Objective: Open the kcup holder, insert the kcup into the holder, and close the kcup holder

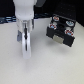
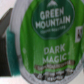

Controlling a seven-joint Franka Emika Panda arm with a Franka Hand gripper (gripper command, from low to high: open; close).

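The kcup (image 2: 50, 40) fills the wrist view: a green lid printed "Green Mountain Dark Magic", very close to the camera and held between my gripper's jaws. In the exterior view my white gripper (image 1: 25, 49) hangs over the table at the exterior view's left; the kcup itself is not distinguishable there. The kcup holder (image 1: 59, 31), a dark boxy unit with colourful pods showing in its upper slots, stands at the exterior view's right, apart from the gripper.
The pale tabletop (image 1: 55, 65) spreads around the holder and gripper. A dark background runs along the far edge (image 1: 6, 22). A dark grey and teal shape (image 2: 9, 42) shows beside the pod in the wrist view.
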